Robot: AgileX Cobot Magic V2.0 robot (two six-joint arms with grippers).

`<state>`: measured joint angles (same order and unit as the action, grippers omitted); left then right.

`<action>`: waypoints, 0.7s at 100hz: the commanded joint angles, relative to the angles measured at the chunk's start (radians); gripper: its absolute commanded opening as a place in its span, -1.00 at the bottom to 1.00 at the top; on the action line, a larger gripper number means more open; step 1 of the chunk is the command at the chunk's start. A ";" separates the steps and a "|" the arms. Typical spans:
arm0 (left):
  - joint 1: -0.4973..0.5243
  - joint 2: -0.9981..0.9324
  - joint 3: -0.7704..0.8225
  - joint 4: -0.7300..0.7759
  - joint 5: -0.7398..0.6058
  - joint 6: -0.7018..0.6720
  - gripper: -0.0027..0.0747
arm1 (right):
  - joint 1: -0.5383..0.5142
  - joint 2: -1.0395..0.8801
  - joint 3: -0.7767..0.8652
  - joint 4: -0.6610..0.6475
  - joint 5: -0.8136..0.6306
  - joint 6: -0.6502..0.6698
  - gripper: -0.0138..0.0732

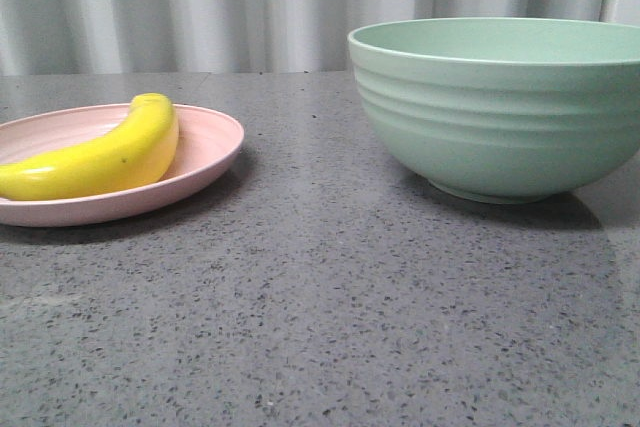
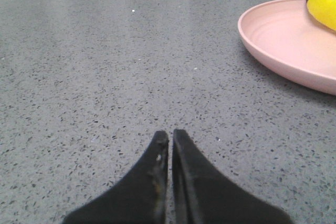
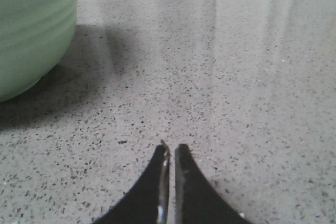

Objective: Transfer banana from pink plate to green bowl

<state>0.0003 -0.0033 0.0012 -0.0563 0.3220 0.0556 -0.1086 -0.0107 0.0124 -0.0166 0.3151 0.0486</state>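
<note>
Reading front view: we see the banana [image 1: 95,157] lying flat in the pink plate [image 1: 215,142] on the left of the table [image 1: 320,327], long axis running left to right, tip toward the back; green bowl [image 1: 500,112] well apart on the right, nothing in it that we can see.
Left wrist view: left gripper [image 2: 170,139] pressed together, holding nothing; plate and banana end lie ahead, off to one side.
Right wrist view: right gripper [image 3: 171,150] also together, bare table ahead, bowl just beside.
Our call: left arm is nearer the banana; it must part its jaws and close across the short axis.

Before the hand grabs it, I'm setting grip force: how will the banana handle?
The banana looks glossy and plastic, so probably stiff, light and slippery. Its curved body resting on the pink plate may rock or pivot if nudged.
</note>
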 commanded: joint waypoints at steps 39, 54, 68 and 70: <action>0.002 -0.033 0.026 0.000 -0.053 -0.008 -0.98 | -0.007 -0.019 0.027 -0.006 -0.024 -0.004 -0.85; 0.002 -0.033 0.026 0.000 -0.066 -0.008 -0.98 | -0.007 -0.019 0.027 -0.006 -0.024 -0.004 -0.85; 0.002 -0.033 0.026 0.000 -0.099 -0.008 -0.98 | -0.007 -0.019 0.027 -0.006 -0.024 -0.004 -0.85; 0.002 -0.033 0.026 0.000 -0.107 -0.008 -0.98 | -0.007 -0.019 0.027 -0.006 -0.024 -0.004 -0.85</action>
<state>0.0003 -0.0033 0.0012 -0.0547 0.3053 0.0556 -0.1086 -0.0107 0.0124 -0.0166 0.3151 0.0486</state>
